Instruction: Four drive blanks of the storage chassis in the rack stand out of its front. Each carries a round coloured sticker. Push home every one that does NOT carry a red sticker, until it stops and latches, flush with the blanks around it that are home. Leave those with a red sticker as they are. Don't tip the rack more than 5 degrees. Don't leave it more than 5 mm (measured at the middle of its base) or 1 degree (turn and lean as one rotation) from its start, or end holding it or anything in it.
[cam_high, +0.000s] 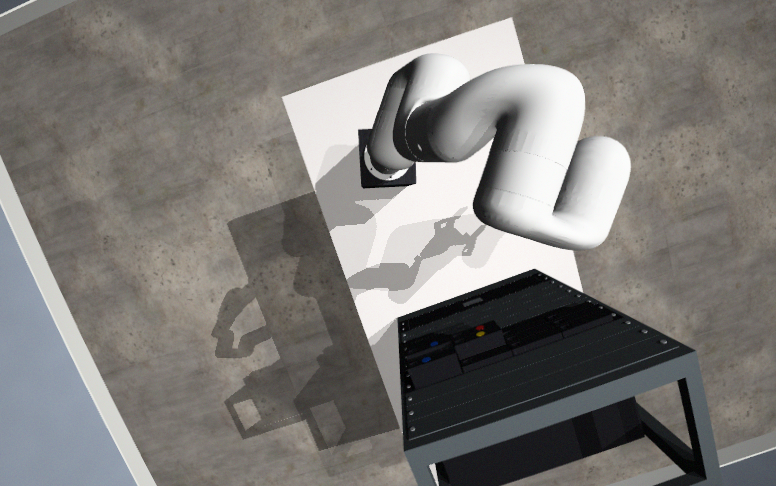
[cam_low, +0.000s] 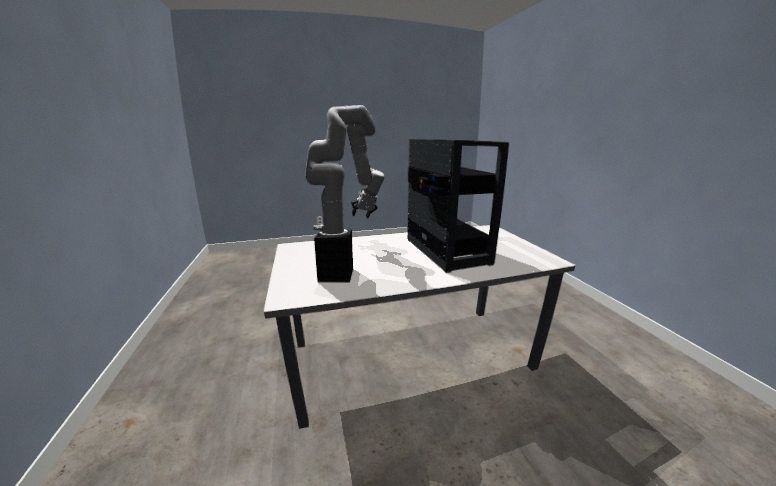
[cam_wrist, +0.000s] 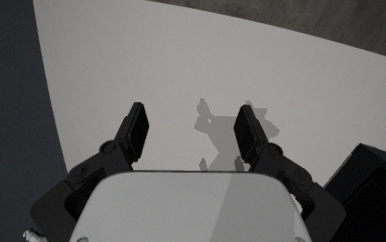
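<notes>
The pincer, its fingers wide apart, should close before nudging the blue-stickered blanks in the rack straight home (leave red alone), well apart from it on the desk.

The arm hides the gripper in the top view, where the picture's lower edge cuts off the rack. In the exterior view, the stickers are too small for their outlines to be told.
</notes>
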